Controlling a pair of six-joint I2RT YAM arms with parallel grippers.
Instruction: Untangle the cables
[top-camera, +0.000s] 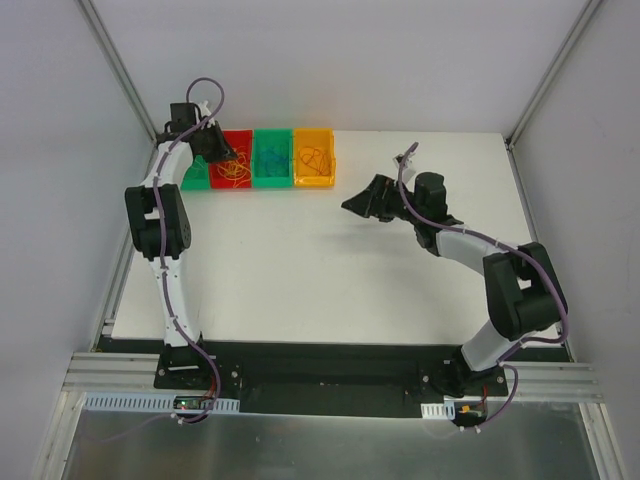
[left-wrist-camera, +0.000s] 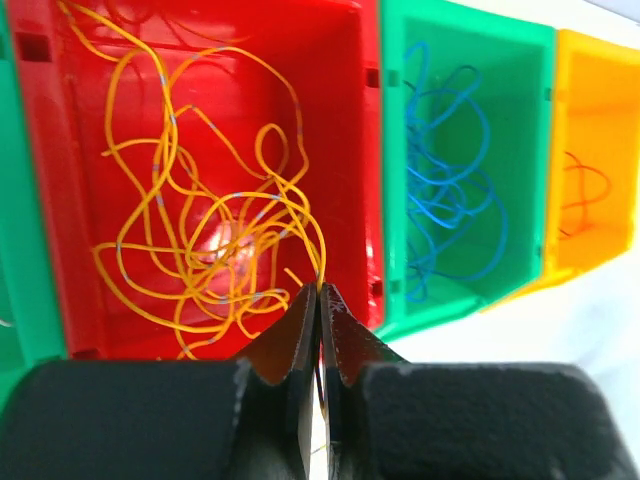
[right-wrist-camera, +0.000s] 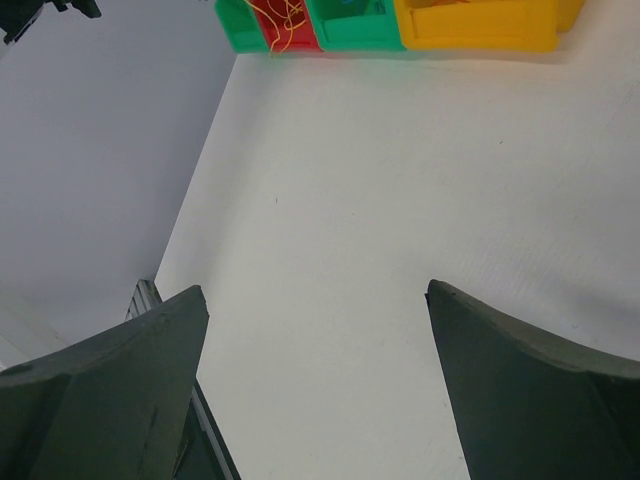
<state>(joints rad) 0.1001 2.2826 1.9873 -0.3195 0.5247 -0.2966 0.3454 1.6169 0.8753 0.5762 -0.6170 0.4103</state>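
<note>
The white counter (top-camera: 350, 260) fills most of the top view, and both arms are mounted at its near edge. The left arm (top-camera: 160, 225) reaches up along the left side to the far left corner. The right arm (top-camera: 500, 285) bends in from the right, with its wrist over the bare middle of the counter.

Four bins stand touching in a row at the far left. From left to right they are an end green bin (top-camera: 195, 180), a red bin (left-wrist-camera: 370, 150), a second green bin (left-wrist-camera: 395, 150) and an orange bin (left-wrist-camera: 600, 80).

The left tool (left-wrist-camera: 320, 295) hangs over the red bin with its two fingers pressed together. The right tool (right-wrist-camera: 316, 288) hovers above the bare counter, well apart from the bins. Its fingers are spread wide and there is nothing between them.

The yellow cables (left-wrist-camera: 200, 230) lie in a loose heap of loops on the floor of the red bin. One strand runs right up to the left tool's tips, but I cannot tell whether it is nipped there. The blue cables (left-wrist-camera: 445, 190) curl in the second green bin. A few orange cables (left-wrist-camera: 585, 195) lie in the orange bin.
</note>
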